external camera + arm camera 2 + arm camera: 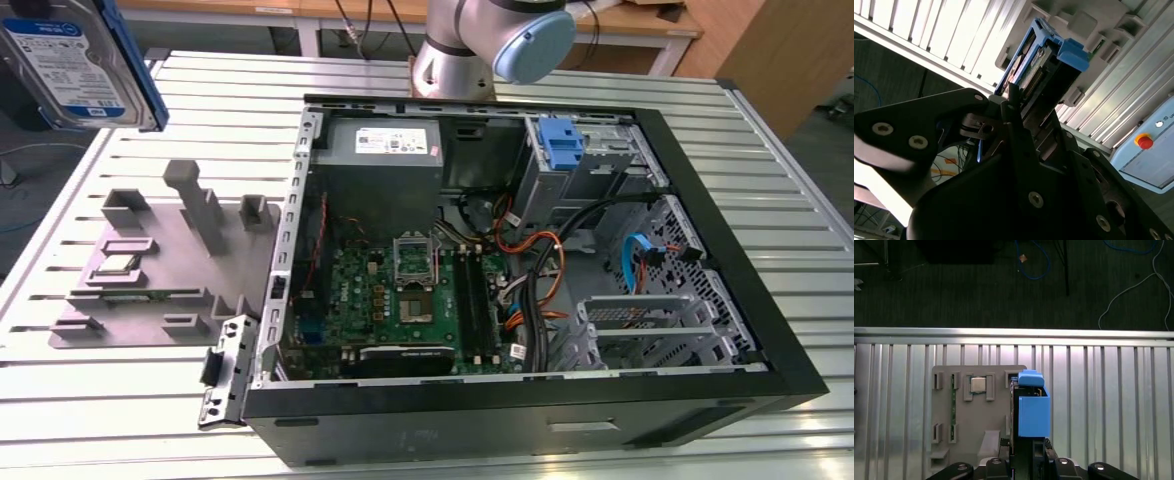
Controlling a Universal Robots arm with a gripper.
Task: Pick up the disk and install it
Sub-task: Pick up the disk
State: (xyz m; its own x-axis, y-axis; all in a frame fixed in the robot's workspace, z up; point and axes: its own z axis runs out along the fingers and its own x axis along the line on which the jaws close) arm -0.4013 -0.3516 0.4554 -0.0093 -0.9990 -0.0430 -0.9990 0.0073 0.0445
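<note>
Right now my end effector (1029, 449) is clamped on the flat rectangular silver-metal disk (67, 60) with the white-and-blue label and blue plastic rails, one black finger (1013, 107) pressed against either side of it.

My arm's grey column with its pale blue joint cap (514, 40) rises just beyond the far wall of the open black computer case (467, 430). From there I hold the disk high, well outside the case, off its side toward the exterior view's left. In the first wrist view I look straight down past the disk (1033, 412) onto the slatted aluminium counter (1104, 400). The counter's edge and a dark floor with loose cables lie beyond it.

In the exterior view the disk stands nearly upright, tilted a little, with its labelled face toward the camera and one blue rail along its edge nearer the case. In both wrist views I see it edge-on: a thin metal body framed in blue, with a blue tab (1074, 52) at the end farthest from my fingers.

Under the disk, beside the case, the grey moulded fixture tray (154, 250) lies on the counter. The disk is clear of the tray and touches nothing but my fingers.
</note>
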